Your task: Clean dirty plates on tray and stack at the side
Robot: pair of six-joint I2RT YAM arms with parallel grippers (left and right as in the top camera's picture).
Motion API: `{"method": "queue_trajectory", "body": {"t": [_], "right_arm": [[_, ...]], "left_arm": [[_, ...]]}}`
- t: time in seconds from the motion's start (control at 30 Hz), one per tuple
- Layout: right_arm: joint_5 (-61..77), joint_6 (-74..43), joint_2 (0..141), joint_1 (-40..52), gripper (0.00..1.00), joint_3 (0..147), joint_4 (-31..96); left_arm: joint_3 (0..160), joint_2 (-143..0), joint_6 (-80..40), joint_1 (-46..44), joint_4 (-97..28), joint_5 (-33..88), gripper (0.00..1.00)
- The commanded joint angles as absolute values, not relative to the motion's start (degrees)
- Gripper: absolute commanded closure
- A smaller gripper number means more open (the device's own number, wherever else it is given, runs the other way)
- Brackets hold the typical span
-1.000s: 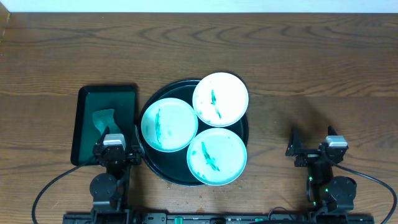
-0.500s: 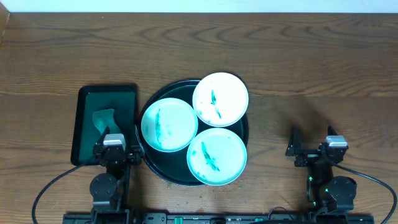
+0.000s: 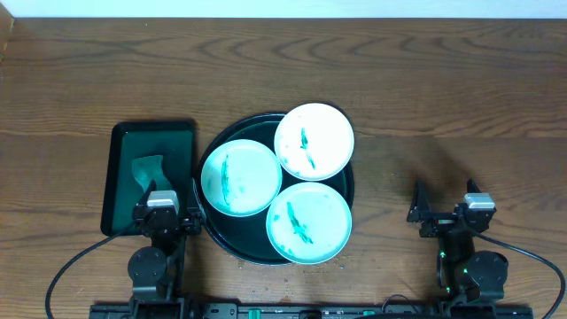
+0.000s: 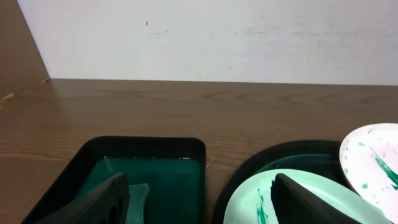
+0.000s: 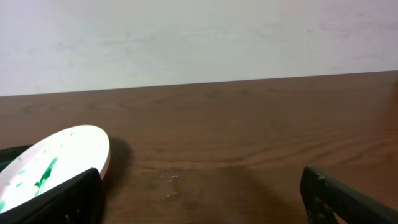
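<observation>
No movement; all three dirty plates [image 3: 241, 177] [image 3: 314, 140] [image 3: 309, 222] seen together overhead only.

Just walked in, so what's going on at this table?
Nothing is being handled yet. The left gripper and right gripper both sit open and empty at the near edge of the table. Three dirty plates, streaked green, overlap on the round tray. A pale wiper-like piece lies in the rectangular tray beside it. None is stacked aside yet.
</observation>
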State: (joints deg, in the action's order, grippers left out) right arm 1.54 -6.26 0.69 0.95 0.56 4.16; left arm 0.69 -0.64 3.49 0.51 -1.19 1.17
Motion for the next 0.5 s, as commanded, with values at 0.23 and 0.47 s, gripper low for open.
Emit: {"method": "queue_trajectory", "body": {"t": [0.23, 0.47], "right_arm": [[1.56, -5.72, 0.34, 0.47, 0.01, 0.32, 4.19], [1.52, -5.67, 0.34, 0.45, 0.01, 0.32, 4.19]], "left_arm": [[0.23, -0.30, 4.47, 0.19, -4.21, -0.21, 0.26], [0.23, -0.30, 4.49, 0.19, -4.14, -1.04, 0.26]]}}
